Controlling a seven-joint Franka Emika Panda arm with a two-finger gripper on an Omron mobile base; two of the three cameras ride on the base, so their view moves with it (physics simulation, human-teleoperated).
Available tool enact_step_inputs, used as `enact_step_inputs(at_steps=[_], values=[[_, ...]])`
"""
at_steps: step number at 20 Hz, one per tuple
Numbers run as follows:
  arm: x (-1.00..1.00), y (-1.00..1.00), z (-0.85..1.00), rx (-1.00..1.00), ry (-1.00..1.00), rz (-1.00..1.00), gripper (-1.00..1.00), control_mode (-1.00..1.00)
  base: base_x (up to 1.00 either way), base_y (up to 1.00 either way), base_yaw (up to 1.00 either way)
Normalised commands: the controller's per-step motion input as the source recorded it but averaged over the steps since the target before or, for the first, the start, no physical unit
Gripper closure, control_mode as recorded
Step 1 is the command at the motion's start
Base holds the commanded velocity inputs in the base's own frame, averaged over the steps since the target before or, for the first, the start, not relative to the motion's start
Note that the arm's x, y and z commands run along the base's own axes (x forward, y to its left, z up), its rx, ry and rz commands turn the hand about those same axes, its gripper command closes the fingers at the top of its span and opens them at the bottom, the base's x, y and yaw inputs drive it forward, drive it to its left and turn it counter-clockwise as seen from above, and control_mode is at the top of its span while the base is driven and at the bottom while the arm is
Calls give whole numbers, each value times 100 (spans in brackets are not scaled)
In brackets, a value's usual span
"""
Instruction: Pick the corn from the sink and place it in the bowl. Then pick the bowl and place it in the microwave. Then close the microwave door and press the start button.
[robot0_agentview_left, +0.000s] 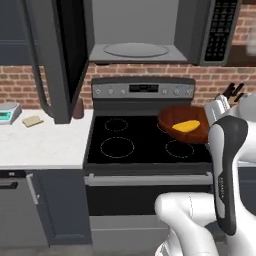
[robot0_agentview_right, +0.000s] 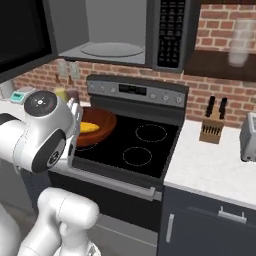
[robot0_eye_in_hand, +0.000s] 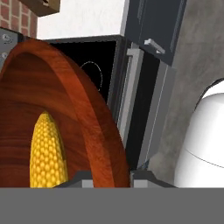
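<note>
Hand view shows your claw (robot0_eye_in_hand: 109, 177) clamped on the bowl (robot0_eye_in_hand: 57, 113) rim with the corn (robot0_eye_in_hand: 47, 153) loose inside, so tilting could spill it before the microwave (robot0_agentview_left: 145, 30).

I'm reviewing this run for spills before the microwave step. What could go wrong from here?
1. The bowl is gripped by its rim alone, so it could tilt or slip as it goes up.
2. The corn lies loose inside and may roll out if the bowl tips.
3. The open microwave door stands beside the cavity; a wide swing could clip it.
</note>
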Motion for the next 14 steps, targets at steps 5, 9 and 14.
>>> enact_step_inputs(at_steps=[5,9,14], values=[[0,0,0,0,0,0,100,100,54,28,0],[0,0,0,0,0,0,100,100,35,53,0],[0,0,0,0,0,0,100,100,65,28,1]])
